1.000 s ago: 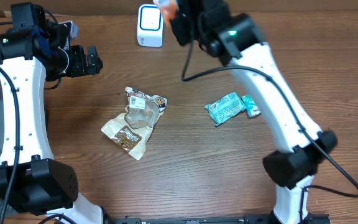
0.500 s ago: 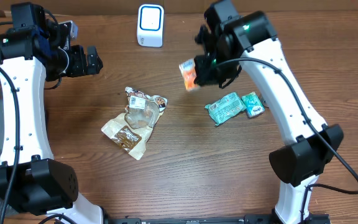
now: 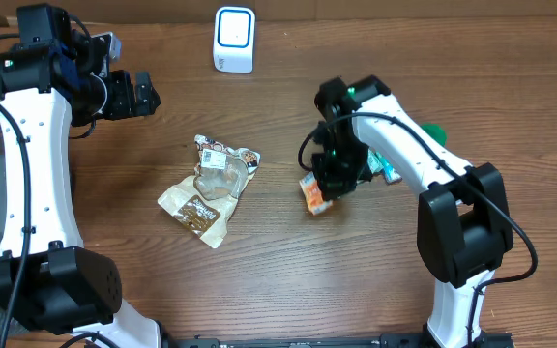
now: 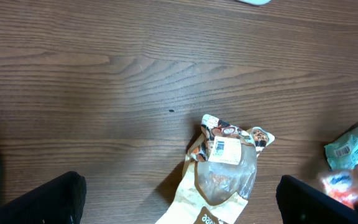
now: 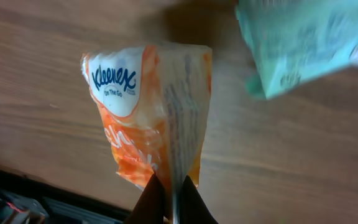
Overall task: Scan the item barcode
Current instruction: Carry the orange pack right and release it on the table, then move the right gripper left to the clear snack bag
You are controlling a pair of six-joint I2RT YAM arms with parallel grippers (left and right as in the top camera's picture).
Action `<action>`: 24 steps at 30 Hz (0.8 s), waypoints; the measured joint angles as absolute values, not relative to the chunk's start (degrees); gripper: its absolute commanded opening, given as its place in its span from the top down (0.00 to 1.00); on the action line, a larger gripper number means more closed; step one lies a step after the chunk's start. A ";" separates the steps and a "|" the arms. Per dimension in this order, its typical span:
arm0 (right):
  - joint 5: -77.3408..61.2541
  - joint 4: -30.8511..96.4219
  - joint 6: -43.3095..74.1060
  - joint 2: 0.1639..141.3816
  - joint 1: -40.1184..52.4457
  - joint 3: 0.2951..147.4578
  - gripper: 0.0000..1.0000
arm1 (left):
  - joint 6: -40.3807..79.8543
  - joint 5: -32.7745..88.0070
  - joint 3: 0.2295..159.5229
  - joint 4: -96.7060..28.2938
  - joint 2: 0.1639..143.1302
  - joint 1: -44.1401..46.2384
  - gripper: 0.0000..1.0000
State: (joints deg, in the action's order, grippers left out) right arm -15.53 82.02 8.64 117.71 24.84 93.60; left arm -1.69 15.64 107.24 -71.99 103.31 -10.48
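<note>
Overhead first: the right gripper (image 3: 329, 188) hangs low at about four o'clock from the table's (image 3: 278, 290) centre, clamped on the orange tissue pack (image 3: 312, 196). The pack seems to be at or just above the wood. The white scanner (image 3: 233, 39) stands well apart at twelve o'clock on the far edge. So we judge the pack is nowhere near a reading position. The left gripper (image 3: 146, 94) waits at ten o'clock with its jaws spread wide and nothing in them, clear of the working lane. The snack bag (image 3: 209, 188) lies flat at eight o'clock from centre.

Over to the left wrist: its dark fingers (image 4: 42, 199) frame the bottom corners far apart. The snack bag sits between them at six o'clock, untouched. A teal packet (image 4: 352, 144) and a blur of orange pack show at four o'clock.

Now the right wrist: the fingertips meet at six o'clock and pinch the pack's thin edge seam. That grip leaves the broad printed faces free, which is sensible for showing a code. We cannot make out a barcode here. The teal packet lies at one o'clock, just beside the pack.
</note>
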 measured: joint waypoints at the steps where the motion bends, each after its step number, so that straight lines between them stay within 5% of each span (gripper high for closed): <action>1: -15.22 81.87 8.71 117.71 24.84 92.60 0.96 | -1.69 15.64 107.24 -71.99 103.31 -10.48 0.00; 4: -13.69 81.41 8.75 117.71 24.84 89.89 0.95 | -1.69 15.64 107.24 -71.99 103.31 -10.48 0.00; 11: -11.75 82.06 9.19 117.71 23.68 87.57 0.62 | -1.69 15.64 107.24 -71.99 103.31 -10.48 0.00; 20: -13.17 85.52 7.90 117.71 20.16 89.91 0.32 | -1.69 15.64 107.24 -71.99 103.31 -10.48 0.00; 24: -21.54 82.91 7.64 117.60 20.47 94.89 0.01 | -1.69 15.64 107.24 -71.99 103.31 -10.48 0.00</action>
